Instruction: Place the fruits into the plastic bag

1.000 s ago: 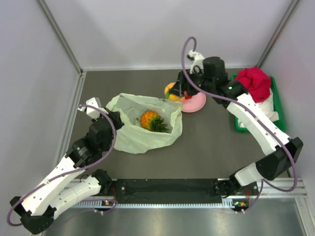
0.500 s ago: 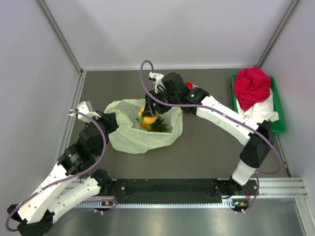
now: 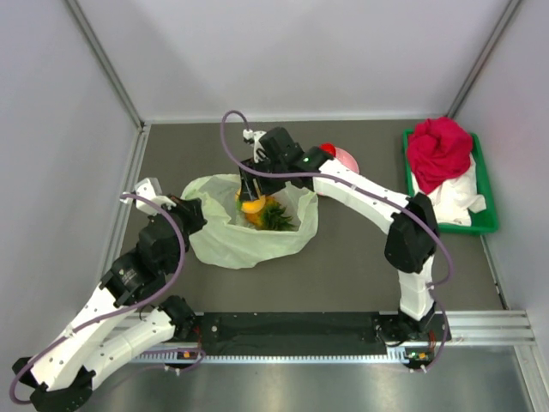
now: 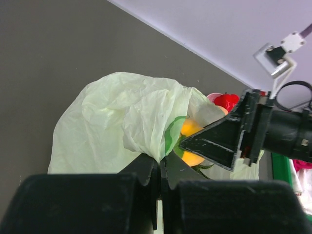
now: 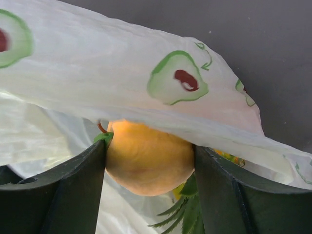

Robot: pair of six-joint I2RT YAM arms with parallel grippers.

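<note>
The pale-green plastic bag (image 3: 232, 245) lies open on the dark table. My left gripper (image 3: 184, 206) is shut on its left rim, and the film bunches between the jaws (image 4: 160, 163). An orange-yellow mango-like fruit (image 5: 148, 156) is gripped between the jaws of my right gripper (image 3: 249, 199), just inside the bag's mouth under its upper fold (image 5: 122, 83). The small pineapple (image 3: 273, 216) lies in the bag beneath it, green crown (image 5: 187, 204) showing. A red fruit (image 3: 328, 149) sits on the pink plate (image 3: 347, 157) behind the bag.
A green tray (image 3: 485, 219) at the right wall carries a red cloth bundle (image 3: 439, 150) and white cloth. The right arm stretches across the table's middle from its base to the bag. Grey walls close in the left, back and right.
The right arm swung left from the pink plate, carrying the mango-like fruit to the bag's mouth. The left gripper kept its hold on the bag rim and shifted slightly.
</note>
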